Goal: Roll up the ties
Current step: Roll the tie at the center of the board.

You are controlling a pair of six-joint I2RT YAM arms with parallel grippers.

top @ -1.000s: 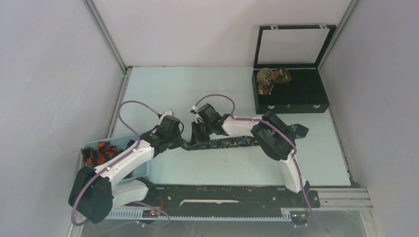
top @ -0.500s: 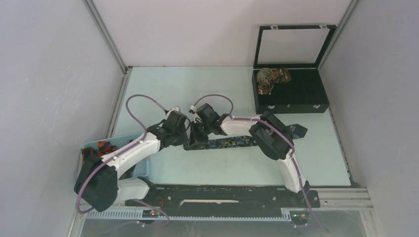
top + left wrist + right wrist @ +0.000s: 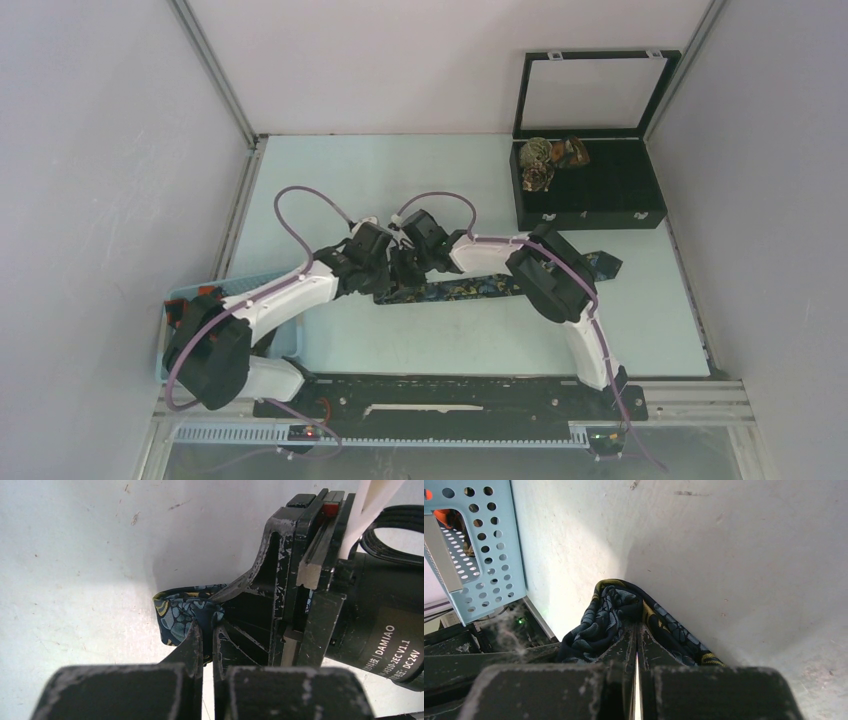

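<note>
The left gripper (image 3: pixel 205 630) and right gripper (image 3: pixel 636 627) both pinch the tie's (image 3: pixel 177 616) folded end. It looks soft and slippery, so grip that fold.

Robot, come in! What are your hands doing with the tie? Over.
Left gripper shut on navy tie. Right gripper shut on same end. Grippers crowded close together. Over.

Grey walls (image 3: pixel 420 60) enclose a seemingly pale-blue table (image 3: pixel 450 170).
</note>
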